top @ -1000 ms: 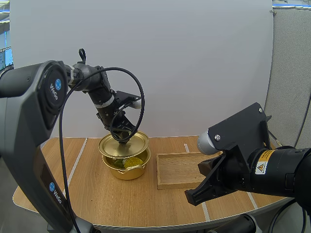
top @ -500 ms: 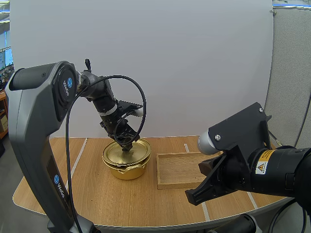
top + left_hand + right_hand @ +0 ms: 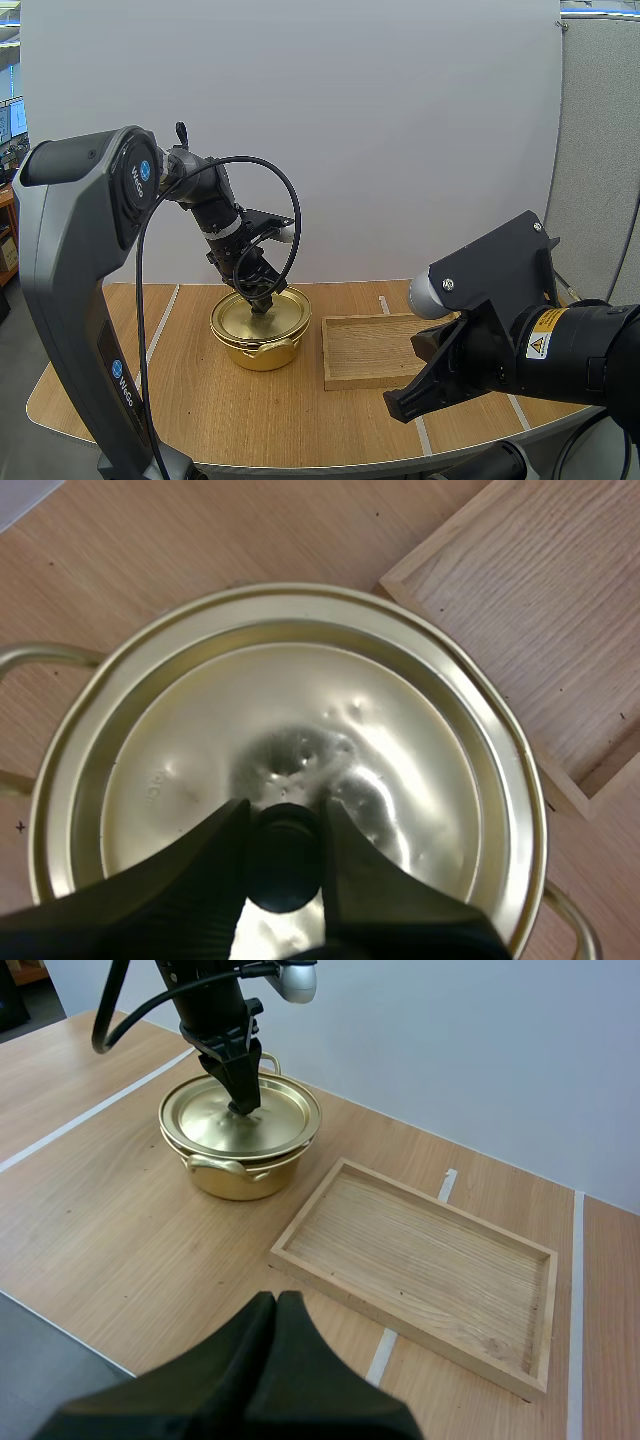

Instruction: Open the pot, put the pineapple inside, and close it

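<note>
A gold pot (image 3: 262, 347) with two side handles stands on the table left of centre. Its gold lid (image 3: 250, 315) lies flat on it and covers the inside. My left gripper (image 3: 262, 301) reaches down from above and is shut on the lid's black knob (image 3: 283, 865), one finger on each side of it. The right wrist view shows the pot (image 3: 238, 1172), the lid (image 3: 240, 1120) and the left gripper (image 3: 243, 1100) at the knob. My right gripper (image 3: 275, 1305) hangs shut with nothing in it over the table's front edge, near the tray's front, also at the right (image 3: 400, 405).
An empty wooden tray (image 3: 365, 345) lies right of the pot, close beside it (image 3: 520, 600) (image 3: 420, 1250). White tape lines (image 3: 383, 1355) cross the tabletop. Bare wood lies in front of the pot.
One second ago the lid hung tilted above the pot, with something yellow showing inside. My left gripper has lowered it flat onto the pot. The right arm has not moved.
</note>
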Motion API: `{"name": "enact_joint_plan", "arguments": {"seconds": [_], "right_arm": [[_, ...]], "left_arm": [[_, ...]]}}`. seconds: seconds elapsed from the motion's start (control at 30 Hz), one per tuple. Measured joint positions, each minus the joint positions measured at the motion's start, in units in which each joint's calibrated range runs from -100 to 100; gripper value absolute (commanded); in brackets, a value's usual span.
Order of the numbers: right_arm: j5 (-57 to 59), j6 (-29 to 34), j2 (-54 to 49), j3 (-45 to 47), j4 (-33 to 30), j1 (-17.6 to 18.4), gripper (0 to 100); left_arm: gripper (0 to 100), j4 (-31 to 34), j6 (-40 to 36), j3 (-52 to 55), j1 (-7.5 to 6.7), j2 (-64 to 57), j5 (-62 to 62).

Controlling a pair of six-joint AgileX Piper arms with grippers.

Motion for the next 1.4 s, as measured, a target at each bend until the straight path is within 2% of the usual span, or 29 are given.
{"name": "enact_joint_plan", "arguments": {"seconds": [0.7,0.8,0.83,0.9,1.0,1.03,1.4], "right_arm": [[0.0,0.0,0.0,0.0,0.0,0.0,0],[0.0,0.0,0.0,0.0,0.0,0.0,0],[0.0,0.0,0.0,0.0,0.0,0.0,0],[0.0,0.0,0.0,0.0,0.0,0.0,0],[0.0,0.0,0.0,0.0,0.0,0.0,0],[0.0,0.0,0.0,0.0,0.0,0.0,0],[0.0,0.0,0.0,0.0,0.0,0.0,0]], "left_arm": [[2,1.8,0.0,0.0,-0.24,0.0,0.7],[19,1.8,0.0,0.0,-0.24,0.0,0.9],[29,1.8,0.0,0.0,-0.24,0.0,0.9],[52,1.9,0.1,0.0,-0.24,0.0,1.0],[96,2.9,0.1,0.0,-0.24,0.4,2.9],[100,3.3,0.0,0.0,-0.24,0.4,3.9],[100,4.8,0.0,0.0,-0.15,0.4,4.6]]}}
